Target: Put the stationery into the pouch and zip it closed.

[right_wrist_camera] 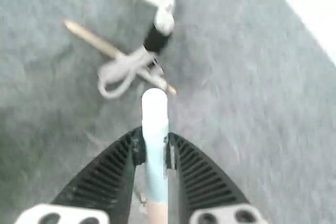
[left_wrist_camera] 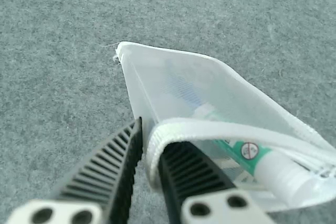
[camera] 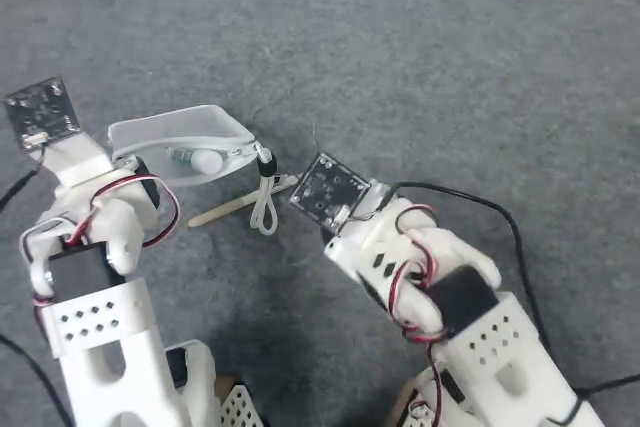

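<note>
Grey felt is covering the tabletop (camera: 450,77), and both arms are bending in over it toward the pouch (camera: 190,132), a see-through white one. The left pincer (left_wrist_camera: 152,142) is squeezing down on the thick rim of that pouch with nearly no gap between its ribbed pads, lifting the edge so the bag is gaping a little. Inside the pouch a white tube (left_wrist_camera: 268,169) with a green label is lying loose.

The right pincer (right_wrist_camera: 155,142) is gripping a white and pale blue pen (right_wrist_camera: 155,114), closed snugly round its barrel, with the rounded tip pointing at the pouch's zip end. Between that tip and the pouch, a white cord (camera: 265,209) is trailing off the zip, looped across a pencil (camera: 225,211) lying flat just beside the pouch.

Trouble looks likely right there, I think. If the pen is heading straight in, its tip may be catching the cord or nudging the pencil away. The pouch is hanging from one pinched edge, so a push on its wall instead of its mouth could be tugging it free or tipping the tube out. And with the cord draped over the pencil, picking that pencil up may be dragging the zip along.
</note>
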`<state>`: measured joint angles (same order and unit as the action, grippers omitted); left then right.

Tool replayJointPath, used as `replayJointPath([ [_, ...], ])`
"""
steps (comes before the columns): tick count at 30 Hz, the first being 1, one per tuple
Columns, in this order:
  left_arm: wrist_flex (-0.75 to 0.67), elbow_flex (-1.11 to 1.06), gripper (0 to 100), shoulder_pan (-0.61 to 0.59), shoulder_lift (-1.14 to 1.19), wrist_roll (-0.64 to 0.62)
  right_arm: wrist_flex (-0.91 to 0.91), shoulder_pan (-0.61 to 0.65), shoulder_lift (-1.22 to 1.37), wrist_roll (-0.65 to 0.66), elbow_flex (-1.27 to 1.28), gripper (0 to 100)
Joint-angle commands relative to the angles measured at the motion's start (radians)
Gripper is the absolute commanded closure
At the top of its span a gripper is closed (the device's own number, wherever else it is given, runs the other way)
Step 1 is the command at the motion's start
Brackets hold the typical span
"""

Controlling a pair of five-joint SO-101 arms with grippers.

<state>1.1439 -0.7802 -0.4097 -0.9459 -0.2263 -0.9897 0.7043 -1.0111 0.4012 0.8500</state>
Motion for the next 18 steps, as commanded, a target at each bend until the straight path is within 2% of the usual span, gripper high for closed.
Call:
replayJointPath([
  [1,-0.031,0.002,99,0.005,-0.005,-0.011,0.05,0.079,-0.068,-0.026,-0.075,99.3],
  [12,-0.031,0.002,99,0.005,-0.005,-0.011,0.262,0.245,-0.131,-0.025,-0.087,99.3],
  [18,-0.031,0.002,99,0.005,-0.005,-0.011,0.441,0.251,-0.131,-0.026,-0.086,99.3],
])
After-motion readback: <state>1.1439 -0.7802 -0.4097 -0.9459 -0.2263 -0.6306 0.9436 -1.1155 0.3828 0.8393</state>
